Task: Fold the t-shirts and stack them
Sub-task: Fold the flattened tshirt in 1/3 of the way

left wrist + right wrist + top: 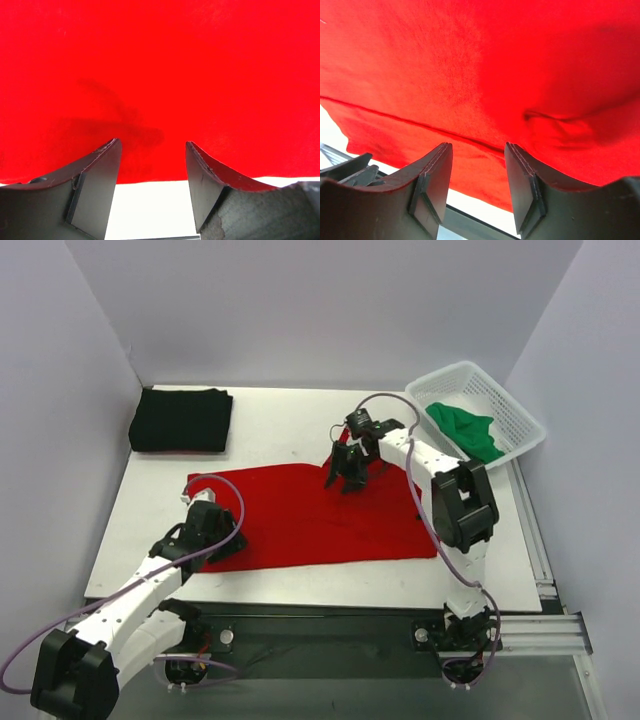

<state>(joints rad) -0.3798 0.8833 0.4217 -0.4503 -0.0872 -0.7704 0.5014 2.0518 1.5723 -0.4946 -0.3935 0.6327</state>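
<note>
Standing apart with clear space between its jaws, the left claw holds nothing. Its two dark fingers sit low over the left edge of the red t-shirt. In the left wrist view the cloth fills everything beyond the fingertips, and a strip of white desk shows in the gap nearer the camera. A faint shadow lies on the cloth just ahead of the tips.

The right claw is likewise parted, with no cloth pinched between its jaws. It points down at the far edge of the same shirt, toward its right half. In the right wrist view a seam line runs across the cloth just past the fingertips. A small raised wrinkle sits to the right of them, and the shirt's border and some white desk show below.

The red t-shirt lies spread out and mostly flat across the middle of the desk. Its long near border runs close to the desk's near edge, and its left side reaches toward the left edge, where the left claw is.

The black t-shirt rests as a neat folded rectangle in the far left corner, well apart from the red one. The green t-shirt is bunched inside a white mesh basket at the far right corner.
</note>
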